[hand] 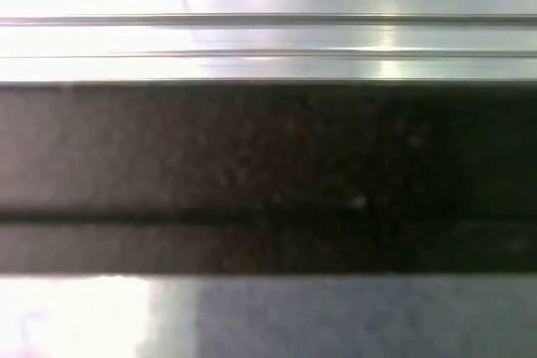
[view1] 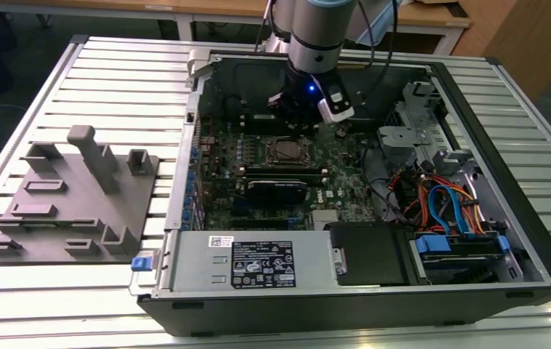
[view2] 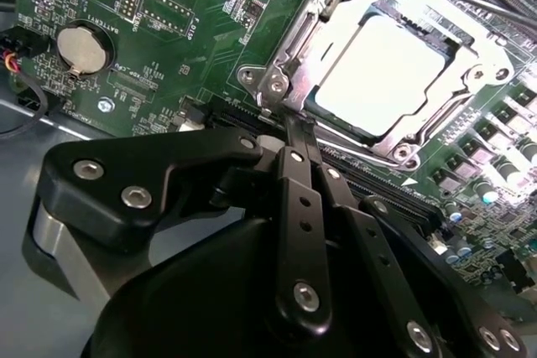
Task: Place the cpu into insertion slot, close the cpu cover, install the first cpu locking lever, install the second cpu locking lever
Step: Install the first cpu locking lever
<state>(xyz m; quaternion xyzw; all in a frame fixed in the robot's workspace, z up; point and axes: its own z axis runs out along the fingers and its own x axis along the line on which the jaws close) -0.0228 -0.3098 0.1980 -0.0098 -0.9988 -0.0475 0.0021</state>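
In the second wrist view the gripper [view2: 289, 123] has its black fingers [view2: 300, 199] pressed together into one narrow tip, grasping nothing, and that tip sits right at a corner of the cpu cover [view2: 336, 18]. The cover lies flat over the insertion slot [view2: 413, 134], and the cpu [view2: 377, 73] shows bright silver through its window, seated in the slot. A coin cell [view2: 82, 48] sits well apart on the green board.

The exterior view shows what the wrist camera cannot: the open computer case [view1: 508, 182] lies on a slatted metal table [view1: 110, 73], and the arm [view1: 315, 36] reaches down near the case's far wall, with the slot [view1: 281, 150] just in front of it. A grey fixture tray [view1: 43, 211] rests near the table's edge on the exterior view's left, with open table around it.

The first wrist view is blurred; it seems to show pale metal slats [hand: 268, 39] and a dark band.
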